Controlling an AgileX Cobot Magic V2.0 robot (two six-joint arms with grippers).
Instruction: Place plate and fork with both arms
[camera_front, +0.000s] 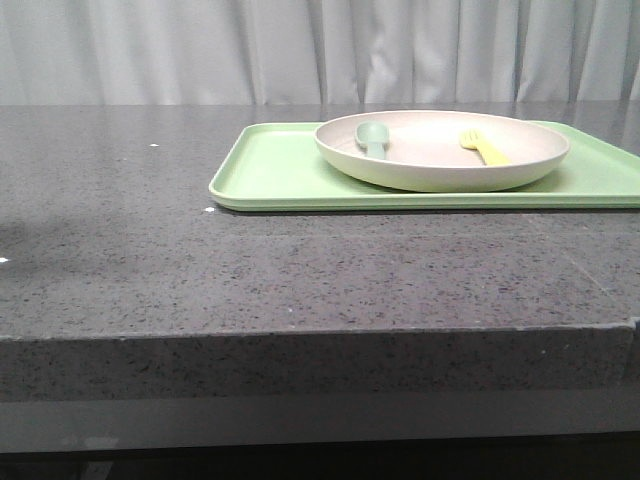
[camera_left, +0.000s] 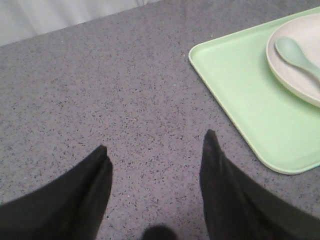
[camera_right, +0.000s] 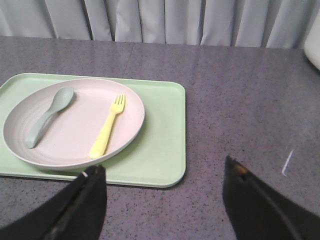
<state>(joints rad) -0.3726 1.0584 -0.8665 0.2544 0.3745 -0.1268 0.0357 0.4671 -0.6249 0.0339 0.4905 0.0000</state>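
Observation:
The cream-beige plate (camera_front: 442, 150) sits on a light-green tray (camera_front: 280, 175) at the right of the table. The yellow fork (camera_front: 485, 147) lies in the plate's right half, a pale teal spoon (camera_front: 373, 138) in its left half. The right wrist view shows the plate (camera_right: 75, 125), the fork (camera_right: 107, 127) and the spoon (camera_right: 47, 116). My right gripper (camera_right: 162, 170) is open and empty above the table just off the tray's near corner. My left gripper (camera_left: 156, 140) is open and empty over bare table left of the tray (camera_left: 240, 95). The left wrist view shows the plate's edge (camera_left: 280, 60). Neither gripper shows in the front view.
The dark speckled stone table (camera_front: 150, 260) runs left of the tray and ends in a front edge (camera_front: 300, 335). White curtains (camera_front: 300, 50) hang behind. A white object (camera_right: 314, 47) peeks in at the right wrist view's edge.

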